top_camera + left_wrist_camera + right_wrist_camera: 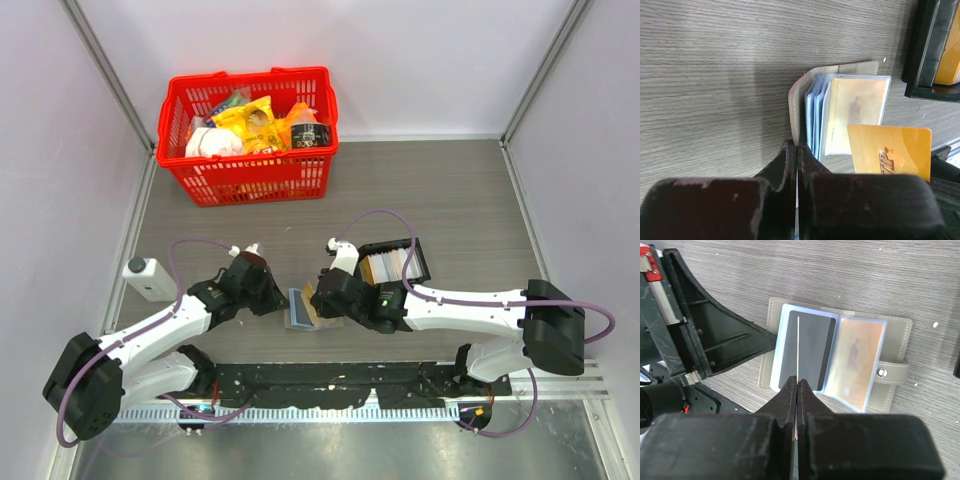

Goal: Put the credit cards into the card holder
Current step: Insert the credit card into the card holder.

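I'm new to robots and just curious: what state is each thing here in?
card holder: open, pockets showing
left pincer: shut on card holder edge
right pincer: shut on gold card
gold card: held, not yet pocketed
black tray: holding cards
red basket: filled

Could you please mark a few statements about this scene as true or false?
1. The card holder lies open on the table. True.
2. The right fingers pinch an orange card. True.
3. The red basket is empty. False: it holds snack packets.
4. The left fingers are spread wide open. False: they are shut on the card holder's edge.
5. The black tray holds cards. True.
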`<state>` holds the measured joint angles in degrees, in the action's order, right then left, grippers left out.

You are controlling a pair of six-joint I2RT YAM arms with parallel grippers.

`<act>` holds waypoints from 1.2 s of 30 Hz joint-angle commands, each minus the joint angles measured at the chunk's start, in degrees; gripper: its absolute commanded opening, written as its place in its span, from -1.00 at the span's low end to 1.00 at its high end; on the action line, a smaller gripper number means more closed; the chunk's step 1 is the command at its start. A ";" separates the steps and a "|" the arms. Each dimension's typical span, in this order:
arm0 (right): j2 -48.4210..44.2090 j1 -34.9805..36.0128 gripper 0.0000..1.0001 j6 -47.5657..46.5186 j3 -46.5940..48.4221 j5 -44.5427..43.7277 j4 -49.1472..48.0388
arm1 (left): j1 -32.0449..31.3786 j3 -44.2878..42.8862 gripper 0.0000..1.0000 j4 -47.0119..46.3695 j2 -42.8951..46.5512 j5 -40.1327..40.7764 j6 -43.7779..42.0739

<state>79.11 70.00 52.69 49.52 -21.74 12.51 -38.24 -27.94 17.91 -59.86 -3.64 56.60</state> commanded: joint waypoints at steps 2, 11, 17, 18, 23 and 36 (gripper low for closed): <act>-2.03 -0.39 -0.98 0.05 -1.00 -0.94 -1.16 | -0.08 -0.71 -1.00 -0.16 0.70 1.00 -0.61; 1.39 -0.39 -0.98 -2.50 2.07 5.38 -7.41 | -0.17 -0.71 -1.00 -0.25 0.70 0.74 -0.79; 3.50 -0.47 -0.98 -1.54 1.72 6.36 -7.42 | -0.08 -0.62 -1.00 -0.16 0.97 0.83 -0.70; 3.68 -0.39 -0.98 -1.62 2.07 5.57 -6.11 | -0.17 -0.71 -1.00 -0.16 0.97 0.91 -0.70; 2.54 -0.39 -0.98 -1.71 1.55 3.72 -4.52 | -0.08 -0.62 -1.00 0.11 1.06 1.27 -0.70; -1.76 -0.39 -0.98 -1.09 -0.83 2.14 -3.81 | -0.08 -0.27 -1.00 0.11 0.70 1.62 -0.79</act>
<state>81.41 69.63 51.18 48.97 -17.06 8.97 -38.24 -27.94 18.09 -59.81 -3.40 56.58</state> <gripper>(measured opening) 0.039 0.014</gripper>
